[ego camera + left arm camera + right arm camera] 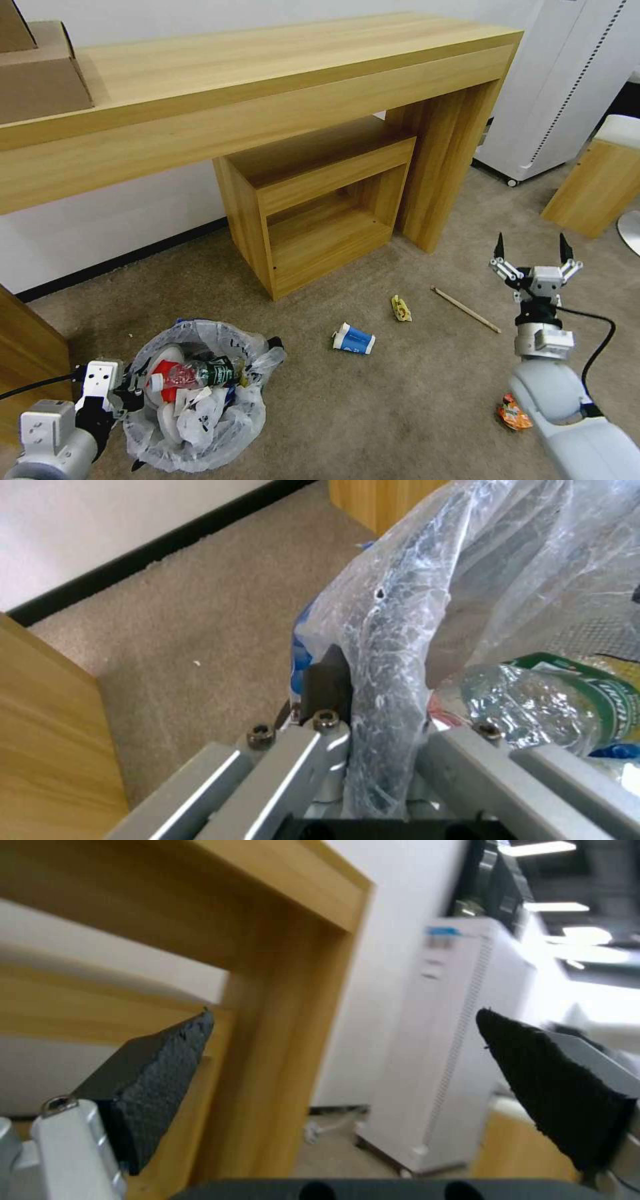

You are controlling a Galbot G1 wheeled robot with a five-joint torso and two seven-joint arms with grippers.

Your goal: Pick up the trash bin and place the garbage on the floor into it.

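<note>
Head view showed the left pincer (130, 390) at the trash bin (200, 393) on the floor (373, 400) — left wrist view revealed it clamped on the bagged rim; the right pincer (533, 257) hung spread, empty

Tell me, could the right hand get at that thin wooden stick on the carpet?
Probably yes. The right hand is open and empty, raised close beside the wooden stick, which lies alone on bare floor. Its fingers point upward, so it would need turning down first.
</note>
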